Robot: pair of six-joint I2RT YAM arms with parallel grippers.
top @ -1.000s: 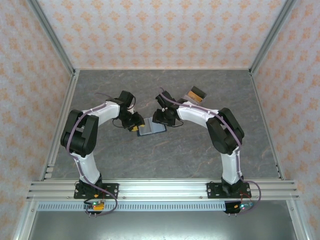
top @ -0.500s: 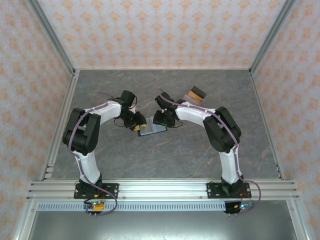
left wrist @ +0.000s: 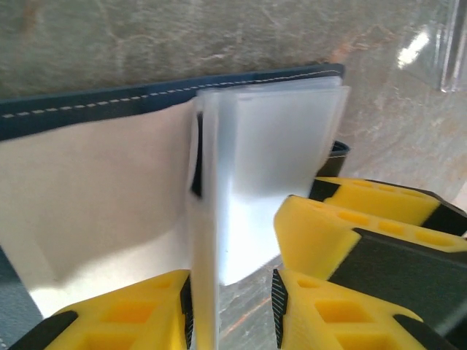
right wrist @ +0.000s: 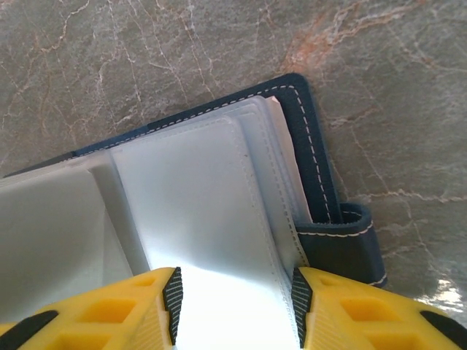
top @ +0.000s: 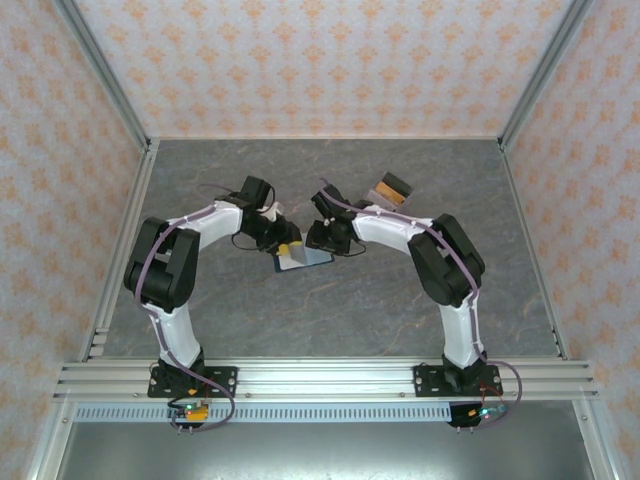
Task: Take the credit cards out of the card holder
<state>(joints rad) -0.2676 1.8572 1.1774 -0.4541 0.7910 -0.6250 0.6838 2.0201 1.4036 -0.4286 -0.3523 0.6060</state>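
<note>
Grey marbled tabletop, patterned walls. Mid-tabletop the card holder lies open. The left gripper is part-open, jaws astride an upright clear sleeve. The right gripper is part-open over a flat sleeve. Sleeves probably floppy and slick, cards stiff: pinch an exposed card edge. A clear plastic box with brown and black items in it stands toward the far edge, right of centre.

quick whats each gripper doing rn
left gripper: open, a clear sleeve of the card holder standing between its jaws, not clamped.
right gripper: open over the card holder's sleeves, holding nothing.
</note>
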